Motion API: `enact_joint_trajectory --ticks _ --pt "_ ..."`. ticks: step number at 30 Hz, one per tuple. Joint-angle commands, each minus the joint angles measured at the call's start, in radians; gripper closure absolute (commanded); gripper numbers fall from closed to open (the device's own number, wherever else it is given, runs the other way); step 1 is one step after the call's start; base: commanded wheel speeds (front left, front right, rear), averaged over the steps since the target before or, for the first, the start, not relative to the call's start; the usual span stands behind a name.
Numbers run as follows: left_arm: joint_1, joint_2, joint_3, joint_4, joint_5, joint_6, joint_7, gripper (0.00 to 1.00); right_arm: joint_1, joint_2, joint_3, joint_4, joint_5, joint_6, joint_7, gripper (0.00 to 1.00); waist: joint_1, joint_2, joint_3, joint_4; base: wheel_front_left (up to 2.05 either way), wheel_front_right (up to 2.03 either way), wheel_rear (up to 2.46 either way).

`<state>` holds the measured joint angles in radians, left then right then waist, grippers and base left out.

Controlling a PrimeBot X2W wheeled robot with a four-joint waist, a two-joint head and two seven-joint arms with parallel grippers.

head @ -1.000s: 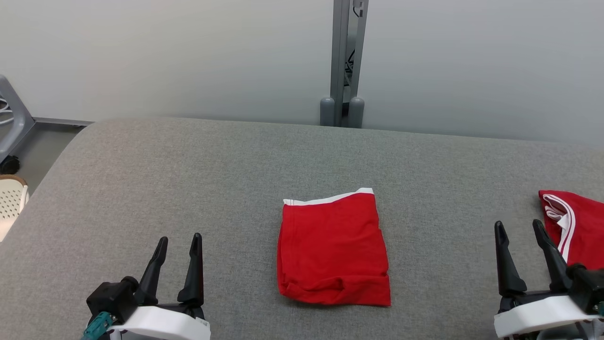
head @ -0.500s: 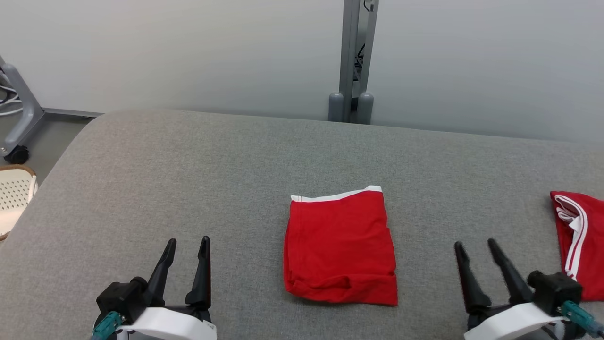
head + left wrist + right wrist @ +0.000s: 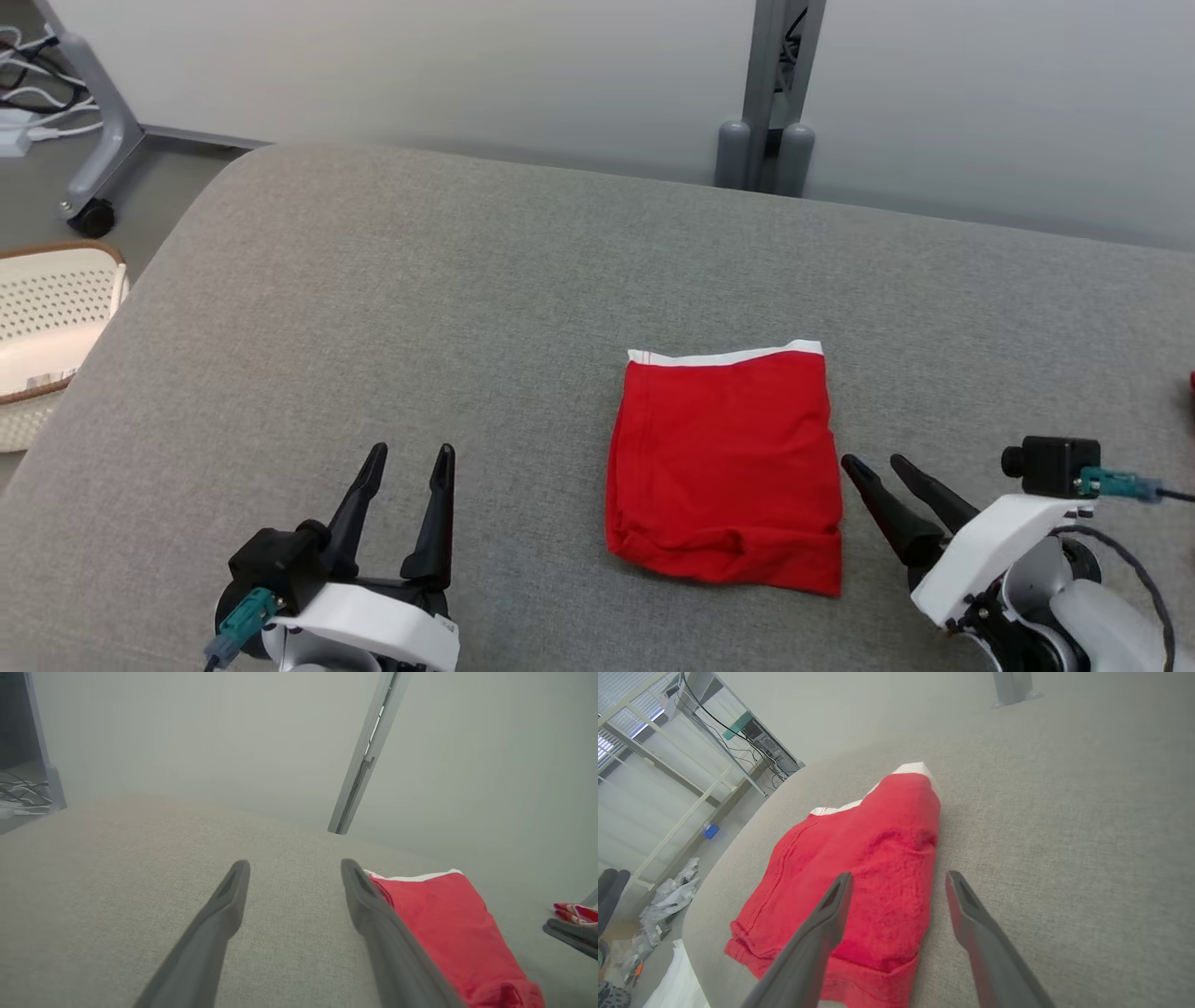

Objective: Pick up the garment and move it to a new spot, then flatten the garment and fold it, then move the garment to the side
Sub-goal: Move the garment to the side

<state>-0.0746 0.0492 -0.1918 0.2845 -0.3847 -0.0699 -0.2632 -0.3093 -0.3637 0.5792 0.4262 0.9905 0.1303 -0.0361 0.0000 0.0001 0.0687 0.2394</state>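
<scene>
Both claws released, empty: left claw [image 3: 411,450] well apart, right claw [image 3: 873,459] just beside folded garment [image 3: 724,471], toward worktop [image 3: 467,280] near edge. Risk: top-layer-only pinch, fold opening during sideways move.

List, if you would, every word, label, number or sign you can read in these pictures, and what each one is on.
None: there is no readable text in any view.
The red garment shows a plain white band, no print or tag.
The left gripper, right gripper, white basket and grey surface bear no legible markings.
</scene>
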Motion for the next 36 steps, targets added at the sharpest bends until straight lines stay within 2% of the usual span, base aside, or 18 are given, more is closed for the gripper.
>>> enact_joint_trajectory --ticks 1,5,11,23,24,25,31,36 --pt "-0.026 0.004 -0.004 -0.001 -0.005 0.000 0.000 0.00 -0.017 -0.011 0.004 0.018 0.046 0.001 0.023 0.00 0.0000 -0.0001 0.018 0.023 0.00 0.00 0.00" --pt "-0.034 0.004 -0.015 0.003 -0.001 0.002 0.000 0.00 -0.073 -0.024 0.029 0.067 0.163 0.001 0.080 0.00 0.0000 -0.0001 0.039 0.056 0.00 0.00 0.00" --pt "-0.042 0.003 -0.027 -0.003 -0.007 0.015 0.000 0.00 -0.132 -0.051 0.084 0.108 0.258 0.001 0.152 0.00 0.0000 -0.0001 0.065 0.097 0.00 0.00 0.00" --pt "-0.066 0.004 -0.074 -0.023 -0.022 0.026 0.000 0.00 -0.246 -0.037 0.170 0.185 0.336 0.001 0.213 0.00 0.0000 -0.0001 0.129 0.154 0.00 0.00 0.00" --pt "-0.069 0.003 -0.079 -0.022 -0.021 0.026 0.000 0.00 -0.253 -0.039 0.180 0.184 0.336 0.001 0.215 0.62 0.0000 -0.0001 0.134 0.156 0.00 0.00 0.00" --pt "-0.074 0.004 -0.084 -0.022 -0.022 0.026 0.000 0.00 -0.260 -0.044 0.192 0.183 0.331 0.001 0.210 1.00 0.0000 -0.0001 0.138 0.158 0.00 0.00 0.00" --pt "-0.084 0.004 -0.116 -0.024 -0.010 0.026 0.000 0.00 -0.292 -0.081 0.261 0.180 0.299 0.001 0.158 1.00 0.0000 -0.0001 0.146 0.158 0.00 0.00 0.00" --pt "-0.078 0.004 -0.108 -0.026 0.002 0.028 0.000 0.00 -0.328 -0.120 0.338 0.175 0.241 0.001 0.105 1.00 0.0000 -0.0001 0.127 0.111 0.00 0.00 0.00"
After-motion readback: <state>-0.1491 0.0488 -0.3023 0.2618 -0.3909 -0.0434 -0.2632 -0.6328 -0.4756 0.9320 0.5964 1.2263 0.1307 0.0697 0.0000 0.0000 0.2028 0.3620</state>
